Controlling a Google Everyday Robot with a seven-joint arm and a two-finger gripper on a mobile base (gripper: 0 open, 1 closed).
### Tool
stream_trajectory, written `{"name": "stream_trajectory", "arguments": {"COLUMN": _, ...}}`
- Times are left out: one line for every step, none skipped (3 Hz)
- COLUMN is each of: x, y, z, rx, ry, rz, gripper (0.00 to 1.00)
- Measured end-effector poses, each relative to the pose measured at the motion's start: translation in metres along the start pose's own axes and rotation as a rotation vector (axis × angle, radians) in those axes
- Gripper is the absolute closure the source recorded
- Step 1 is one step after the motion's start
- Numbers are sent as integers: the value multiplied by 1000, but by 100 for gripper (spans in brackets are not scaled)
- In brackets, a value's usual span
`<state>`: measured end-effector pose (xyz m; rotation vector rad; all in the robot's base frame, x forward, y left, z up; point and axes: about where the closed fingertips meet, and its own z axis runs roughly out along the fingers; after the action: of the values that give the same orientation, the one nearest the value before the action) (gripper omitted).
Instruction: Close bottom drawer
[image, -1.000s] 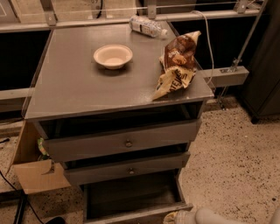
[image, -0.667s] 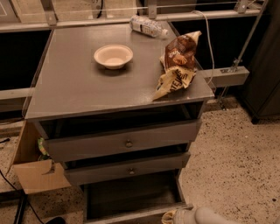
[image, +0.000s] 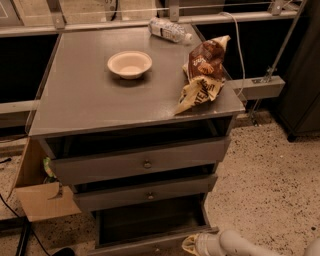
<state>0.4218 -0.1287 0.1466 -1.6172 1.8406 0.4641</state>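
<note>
The bottom drawer (image: 150, 221) of the grey cabinet is pulled out, showing its dark interior. Its slim front panel (image: 145, 246) runs along the bottom edge of the camera view, and its knob is just visible. My gripper (image: 192, 245), on a white arm coming in from the bottom right, is at the right end of that front panel, touching or nearly touching it. The middle drawer (image: 147, 195) and the top drawer (image: 145, 163) above it each stand slightly out.
On the cabinet top (image: 80, 100) sit a white bowl (image: 129, 64), a brown and yellow chip bag (image: 204, 75) at the right edge and a plastic bottle (image: 169, 30) at the back. A cardboard box (image: 40, 200) stands left of the cabinet. Speckled floor (image: 270, 180) lies to the right.
My gripper has moved left along the bottom edge, closer to the right end of the bottom drawer's front panel. The bottom drawer has moved in slightly.
</note>
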Motion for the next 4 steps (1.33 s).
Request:
{"name": "stream_trajectory", "arguments": {"x": 5, "y": -12, "z": 9, "rx": 7, "ry": 6, "rz": 7, "gripper": 100}}
{"name": "stream_trajectory", "arguments": {"x": 8, "y": -26, "z": 18, "rx": 21, "ry": 10, "rz": 20, "gripper": 100}}
{"name": "stream_trajectory", "arguments": {"x": 9, "y": -43, "z": 29, "rx": 39, "ry": 14, "rz": 32, "gripper": 100}}
{"name": "stream_trajectory", "arguments": {"x": -4, "y": -71, "z": 45, "rx": 56, "ry": 7, "rz": 24, "gripper": 100}}
